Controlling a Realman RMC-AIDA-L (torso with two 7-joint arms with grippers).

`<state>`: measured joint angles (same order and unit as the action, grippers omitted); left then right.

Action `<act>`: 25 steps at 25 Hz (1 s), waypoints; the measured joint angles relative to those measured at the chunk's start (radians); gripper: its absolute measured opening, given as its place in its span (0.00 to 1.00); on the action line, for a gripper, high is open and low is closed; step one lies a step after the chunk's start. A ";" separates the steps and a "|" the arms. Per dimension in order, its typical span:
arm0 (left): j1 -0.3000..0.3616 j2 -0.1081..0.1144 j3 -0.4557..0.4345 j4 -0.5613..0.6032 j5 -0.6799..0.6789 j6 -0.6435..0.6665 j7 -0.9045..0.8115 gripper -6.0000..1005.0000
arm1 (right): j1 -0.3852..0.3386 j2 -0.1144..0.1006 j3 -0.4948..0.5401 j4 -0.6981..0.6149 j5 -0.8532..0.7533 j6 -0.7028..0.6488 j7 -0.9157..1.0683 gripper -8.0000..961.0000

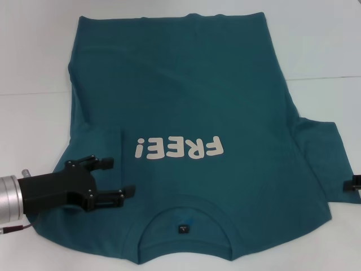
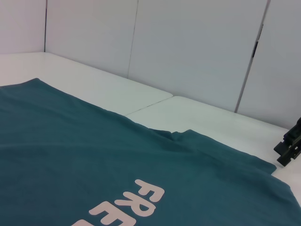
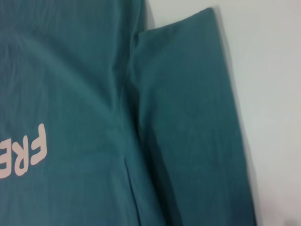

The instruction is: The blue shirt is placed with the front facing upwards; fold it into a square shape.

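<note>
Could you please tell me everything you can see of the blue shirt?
The blue shirt is a dark teal short-sleeved T-shirt of soft-looking fabric, lying flat, front up, on the white table, collar nearest the robot. An off-white FREE! print crosses the chest, and a small dark label sits inside the round neck. Its left sleeve is folded inward; the right sleeve lies spread. The open left gripper is over the left shoulder.

Off-white "FREE!" printed across the chest of the blue shirt [image 1: 186, 96], upside down from the head camera. Small dark label [image 1: 183, 228] inside the neck, unreadable.
</note>
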<state>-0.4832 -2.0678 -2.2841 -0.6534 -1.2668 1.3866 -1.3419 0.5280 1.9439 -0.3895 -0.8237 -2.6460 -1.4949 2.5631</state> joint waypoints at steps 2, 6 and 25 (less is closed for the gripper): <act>0.000 0.000 0.000 0.000 0.000 0.000 0.000 0.93 | 0.003 0.000 0.000 0.006 0.000 0.001 -0.001 0.81; 0.000 0.000 0.000 0.000 0.000 -0.002 0.000 0.93 | 0.008 0.000 0.000 0.006 0.000 0.003 -0.002 0.81; -0.004 -0.002 0.000 0.007 0.001 -0.020 0.005 0.93 | 0.014 0.010 -0.008 0.019 0.000 0.042 -0.003 0.80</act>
<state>-0.4871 -2.0693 -2.2841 -0.6465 -1.2663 1.3669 -1.3367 0.5421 1.9536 -0.3973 -0.8050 -2.6461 -1.4524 2.5602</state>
